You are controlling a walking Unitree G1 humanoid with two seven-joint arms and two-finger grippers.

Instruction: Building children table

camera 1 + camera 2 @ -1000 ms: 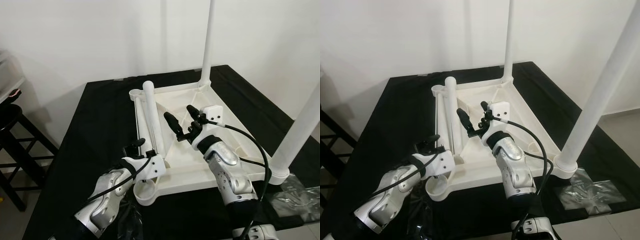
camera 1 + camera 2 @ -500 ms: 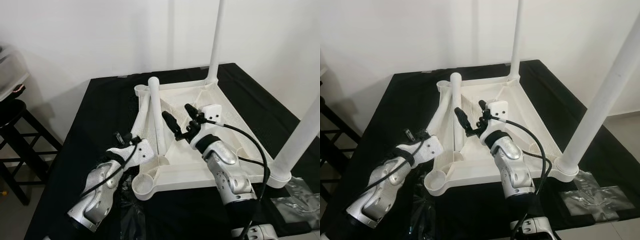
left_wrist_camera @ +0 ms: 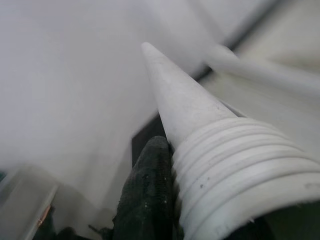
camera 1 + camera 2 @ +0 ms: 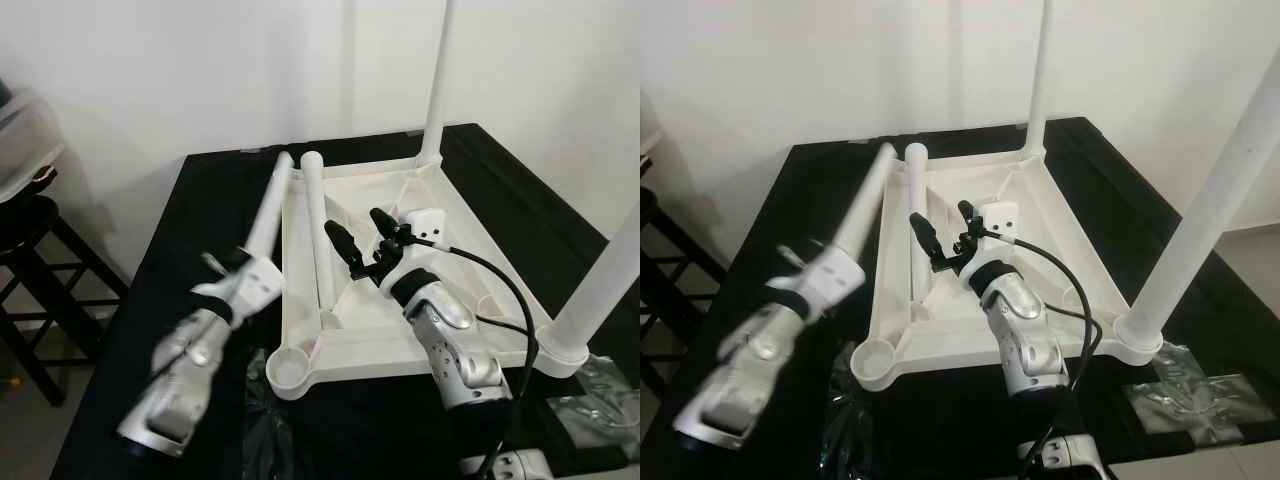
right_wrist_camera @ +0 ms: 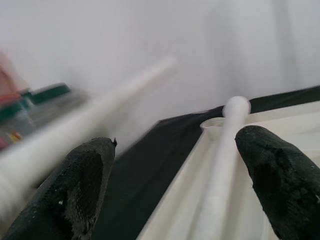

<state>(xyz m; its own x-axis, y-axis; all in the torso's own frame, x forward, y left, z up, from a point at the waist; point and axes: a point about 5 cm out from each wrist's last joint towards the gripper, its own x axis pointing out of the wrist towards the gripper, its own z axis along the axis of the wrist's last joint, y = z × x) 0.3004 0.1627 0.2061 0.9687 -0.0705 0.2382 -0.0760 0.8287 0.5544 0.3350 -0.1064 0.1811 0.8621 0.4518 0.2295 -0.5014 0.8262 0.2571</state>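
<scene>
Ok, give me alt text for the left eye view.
The left gripper lifts a white table leg, blurred in motion, out of an upside-down white children's tabletop. The right gripper hovers open over the tabletop, where another loose leg lies and two legs already stand upright.

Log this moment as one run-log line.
left gripper: shut on loose table leg, lifted | right gripper: open, over inverted tabletop | second loose leg: lying in tabletop
</scene>
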